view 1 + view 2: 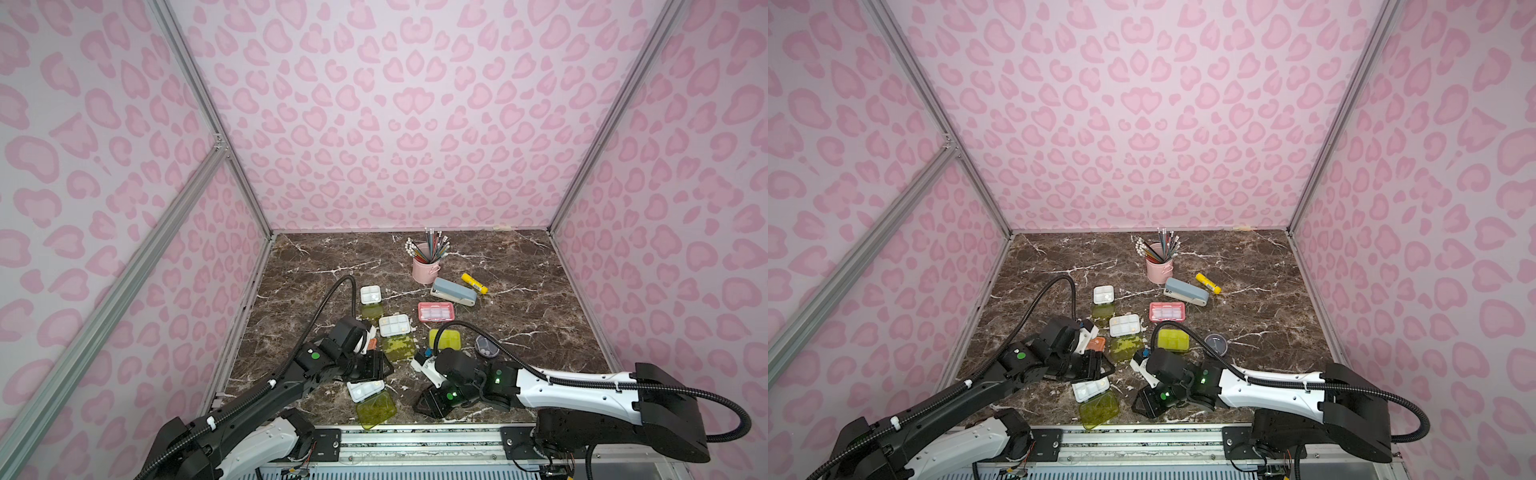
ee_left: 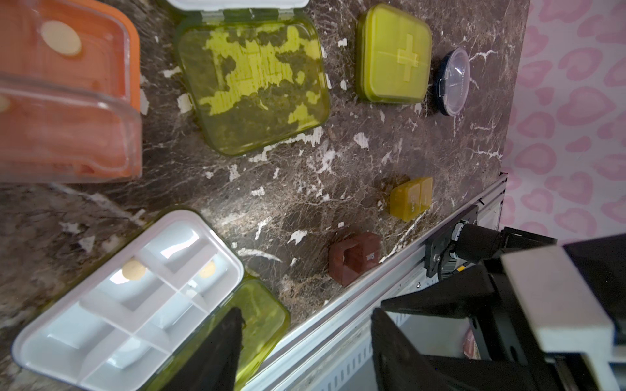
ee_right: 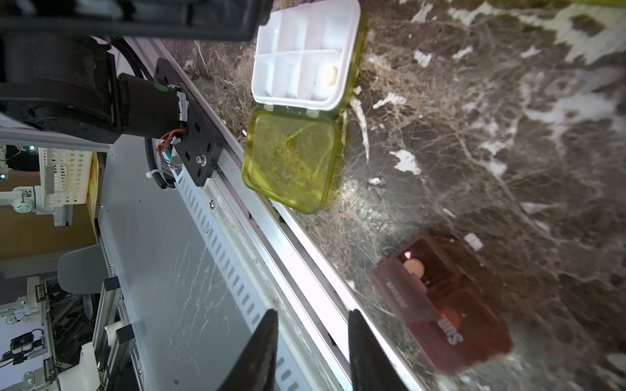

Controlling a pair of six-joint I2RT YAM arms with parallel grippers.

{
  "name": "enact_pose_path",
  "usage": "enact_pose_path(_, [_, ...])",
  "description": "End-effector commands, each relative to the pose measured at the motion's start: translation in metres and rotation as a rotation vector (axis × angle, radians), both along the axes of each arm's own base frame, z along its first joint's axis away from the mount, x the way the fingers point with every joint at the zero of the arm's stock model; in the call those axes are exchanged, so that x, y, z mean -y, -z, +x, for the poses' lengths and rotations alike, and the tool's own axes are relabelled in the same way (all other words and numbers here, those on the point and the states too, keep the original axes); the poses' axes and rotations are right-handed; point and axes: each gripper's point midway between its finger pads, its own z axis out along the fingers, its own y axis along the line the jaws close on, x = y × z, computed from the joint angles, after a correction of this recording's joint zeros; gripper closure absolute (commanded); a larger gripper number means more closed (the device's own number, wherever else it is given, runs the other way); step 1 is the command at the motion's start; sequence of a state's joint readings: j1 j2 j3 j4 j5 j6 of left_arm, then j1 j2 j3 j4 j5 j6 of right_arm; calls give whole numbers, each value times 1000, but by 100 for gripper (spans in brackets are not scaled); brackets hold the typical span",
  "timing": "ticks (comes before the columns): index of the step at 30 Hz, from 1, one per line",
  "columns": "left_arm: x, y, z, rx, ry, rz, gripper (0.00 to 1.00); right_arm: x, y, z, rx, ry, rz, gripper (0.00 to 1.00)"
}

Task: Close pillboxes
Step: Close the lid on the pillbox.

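Your left claw (image 2: 306,311), right claw (image 3: 313,313) gape empty; white plastic pillbox (image 1: 365,390) open, translucent yellow-green lid (image 1: 376,409) pointing at tabletop (image 1: 519,291) front edge.

Nine pillboxes in all: three white plastic trays with translucent yellow-green hinged lids (image 1: 370,294) (image 1: 395,325) (image 1: 365,390) (image 1: 444,338), plus one closed yellow-green case, one pink rectangular plastic case (image 1: 435,311), one orange case with a clear lid (image 2: 84,67), one small brown case (image 2: 355,259), one small olive-yellow case (image 2: 410,198) and one round dark-blue case (image 2: 454,81). Also pictured are one grey-blue stapler (image 1: 453,291), one yellow glue stick (image 1: 474,283) and one pink cup (image 1: 424,268) holding pencils too tightly bunched to count.
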State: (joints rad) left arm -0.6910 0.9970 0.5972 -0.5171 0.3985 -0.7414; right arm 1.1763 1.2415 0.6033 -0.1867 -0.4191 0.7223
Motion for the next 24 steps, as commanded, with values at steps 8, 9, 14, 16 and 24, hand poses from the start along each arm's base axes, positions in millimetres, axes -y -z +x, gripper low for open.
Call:
enact_pose_path(8, [6, -3, 2, 12, 17, -33, 37, 6, 21, 9, 10, 12, -76, 63])
enact_pose_path(9, [6, -3, 2, 13, 18, -32, 37, 6, 22, 11, 10, 17, -80, 63])
enact_pose_path(14, [7, 0, 2, 5, 22, -30, 37, 10, 26, 15, 8, 30, -90, 63])
enact_pose_path(16, [8, 1, 3, 4, 23, -31, 37, 11, 28, 15, 4, 30, -92, 63])
enact_pose_path(24, [10, 3, 5, 2, 26, -28, 37, 10, 34, 14, -9, 21, -102, 62])
